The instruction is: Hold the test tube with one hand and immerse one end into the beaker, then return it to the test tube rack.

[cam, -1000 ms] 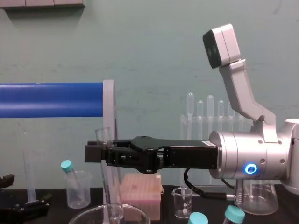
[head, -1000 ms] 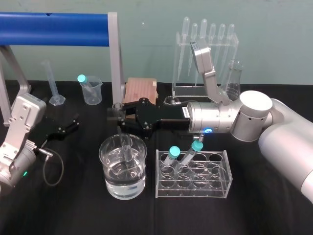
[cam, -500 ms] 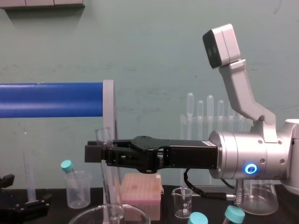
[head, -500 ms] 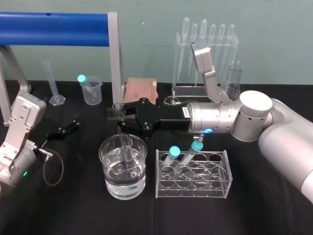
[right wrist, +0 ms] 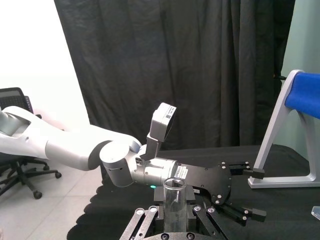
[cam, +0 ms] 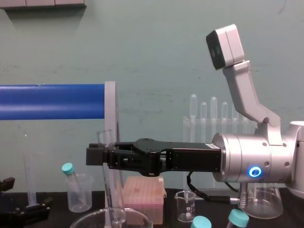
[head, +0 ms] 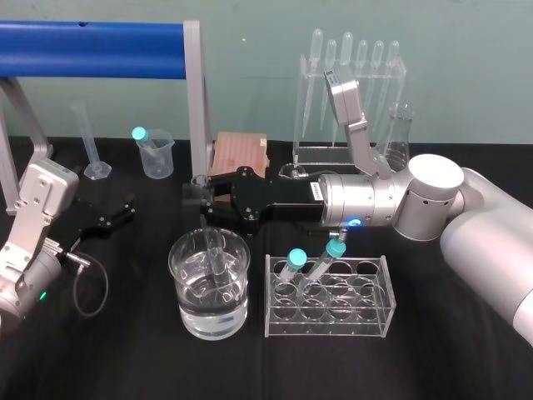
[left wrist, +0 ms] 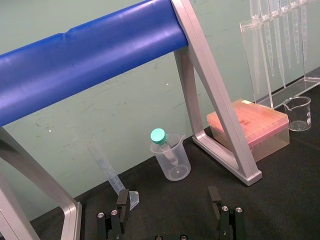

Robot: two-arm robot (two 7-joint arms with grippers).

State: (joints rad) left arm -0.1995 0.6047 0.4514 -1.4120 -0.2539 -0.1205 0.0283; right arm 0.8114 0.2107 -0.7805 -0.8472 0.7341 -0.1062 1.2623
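Observation:
My right gripper [head: 200, 198] reaches left over the table and is shut on the test tube [head: 212, 250], gripping it near its open top. The test tube [cam: 107, 185] stands nearly upright, and its lower end dips into the water in the wide beaker [head: 209, 310]. The tube's open mouth [right wrist: 175, 184] rises between the right gripper's fingers [right wrist: 146, 220]. The clear test tube rack [head: 375, 312] stands just right of the beaker with two teal-capped tubes leaning in it. My left gripper [head: 123, 208] rests open at the far left, with nothing between its fingers [left wrist: 122, 200].
A blue bar on a grey frame [head: 193, 100] spans the back left. Beneath it are a plastic cup with a teal-capped tube [head: 156, 152] and a graduated cylinder [head: 92, 150]. A pink box [head: 240, 154], a pipette stand [head: 350, 92], a flask [head: 398, 133] and a small glass beaker [cam: 186, 206] line the back.

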